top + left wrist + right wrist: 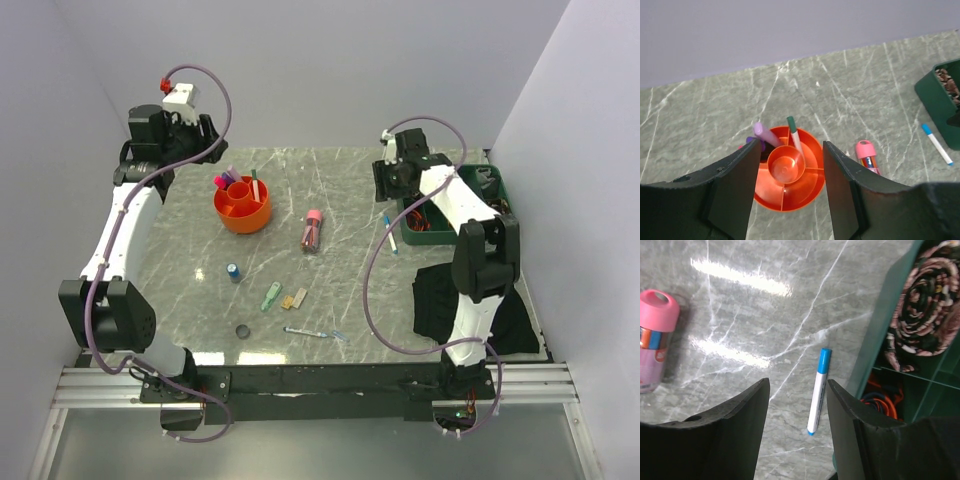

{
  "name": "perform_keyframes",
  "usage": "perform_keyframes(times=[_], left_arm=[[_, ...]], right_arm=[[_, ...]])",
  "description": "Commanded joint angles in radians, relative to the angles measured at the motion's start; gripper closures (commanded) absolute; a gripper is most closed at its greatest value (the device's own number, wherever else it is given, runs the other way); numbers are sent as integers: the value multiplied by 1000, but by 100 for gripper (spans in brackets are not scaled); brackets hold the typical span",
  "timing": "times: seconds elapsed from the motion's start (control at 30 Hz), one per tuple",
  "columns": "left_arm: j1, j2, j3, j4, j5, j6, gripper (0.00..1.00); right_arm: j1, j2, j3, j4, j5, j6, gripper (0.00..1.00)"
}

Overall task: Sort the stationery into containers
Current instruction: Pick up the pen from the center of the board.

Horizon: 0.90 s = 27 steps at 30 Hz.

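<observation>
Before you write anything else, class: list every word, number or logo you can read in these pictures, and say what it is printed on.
No text can be read anywhere.
Pink tube: a small red mark on its label, too blurred to read.
White pen: no print shows.

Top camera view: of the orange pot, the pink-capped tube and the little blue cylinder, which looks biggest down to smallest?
1. orange pot
2. pink-capped tube
3. blue cylinder
All rest on one table, so nearness to the camera hardly skews this.
</observation>
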Motion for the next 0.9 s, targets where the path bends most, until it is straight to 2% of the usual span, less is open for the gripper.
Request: perform_keyframes(times=[0.0, 0.4, 0.87], left_arm=[[9, -37, -19, 1, -33, 34, 42], [10, -50, -25, 6, -22, 34, 42], [33, -34, -39, 7, -10, 32, 42]], right_arm=[[24, 30, 22, -12, 80, -31, 43], [38, 99, -22, -33, 172, -36, 48], [46, 180, -19, -36, 169, -33, 49]])
